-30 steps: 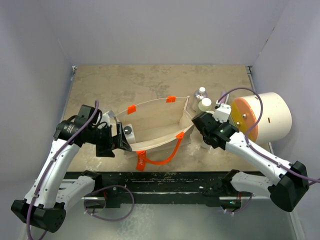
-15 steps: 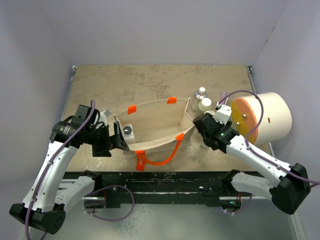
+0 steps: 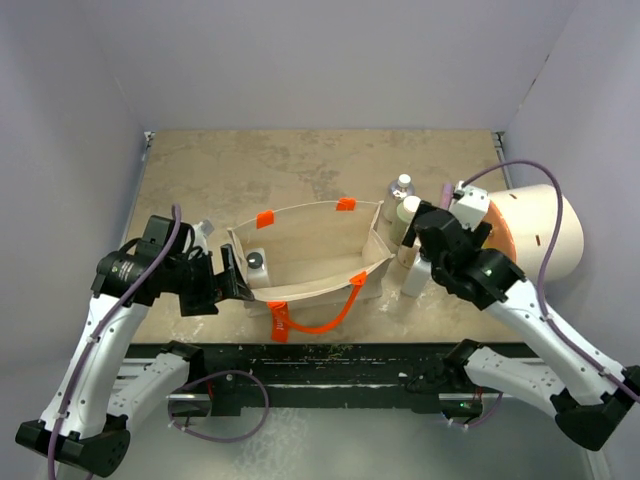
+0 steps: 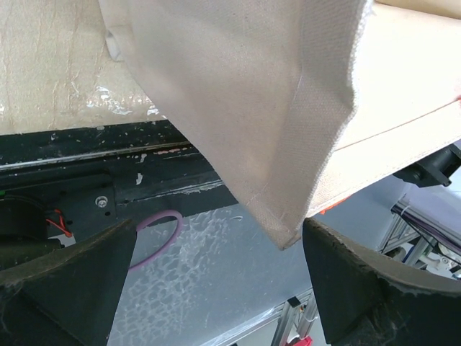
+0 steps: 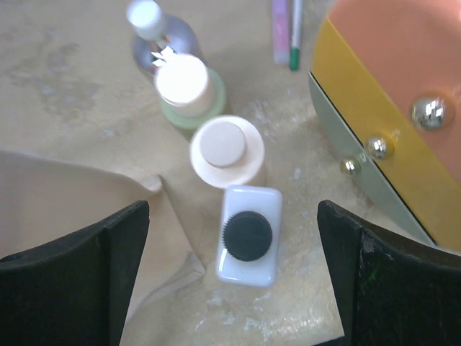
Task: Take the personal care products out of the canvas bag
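Your left pincer [image 4: 218,231] is apart around a corner of the beige canvas bag [image 4: 238,86] — right pincer [image 5: 232,209], apart too, over small bottles [image 5: 225,148] at 3 o'clock.

We find a robotics laboratory test cell: plain grey-lilac partition walls [image 3: 330,60] box in a stone-patterned table [image 3: 250,170], a black mounting rail [image 3: 330,360] runs along its near edge, a purple cable [image 4: 164,213] loops loose below, and aluminium framing [image 4: 421,227] stands beneath.
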`<action>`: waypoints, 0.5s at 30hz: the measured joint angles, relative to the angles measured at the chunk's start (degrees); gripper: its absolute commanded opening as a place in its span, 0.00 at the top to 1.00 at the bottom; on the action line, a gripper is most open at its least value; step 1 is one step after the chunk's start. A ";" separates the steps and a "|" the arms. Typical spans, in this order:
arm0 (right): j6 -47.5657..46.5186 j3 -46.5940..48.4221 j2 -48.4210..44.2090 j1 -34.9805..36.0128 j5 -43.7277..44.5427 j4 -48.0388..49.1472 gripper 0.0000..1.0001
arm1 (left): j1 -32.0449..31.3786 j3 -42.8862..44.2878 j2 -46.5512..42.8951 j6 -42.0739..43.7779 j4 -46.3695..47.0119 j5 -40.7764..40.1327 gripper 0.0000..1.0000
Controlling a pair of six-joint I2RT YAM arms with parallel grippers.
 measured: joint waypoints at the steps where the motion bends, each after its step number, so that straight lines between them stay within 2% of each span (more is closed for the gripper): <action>1: -1.86 1.40 -0.42 0.00 -0.59 0.63 0.00 | 0.00 0.00 -0.15 -0.02 0.00 0.00 0.01; 6: -14.73 8.87 -0.85 0.00 -10.08 8.59 0.00 | 0.00 0.00 -0.50 -0.87 0.02 0.02 0.04; 11: -20.90 16.87 5.88 0.90 -21.38 13.88 0.00 | 0.00 0.00 -0.50 -0.85 0.00 0.04 0.07; 15: -22.49 22.51 15.06 10.67 -23.82 16.74 0.00 | 0.00 -0.02 -0.79 -0.83 -0.04 0.00 0.10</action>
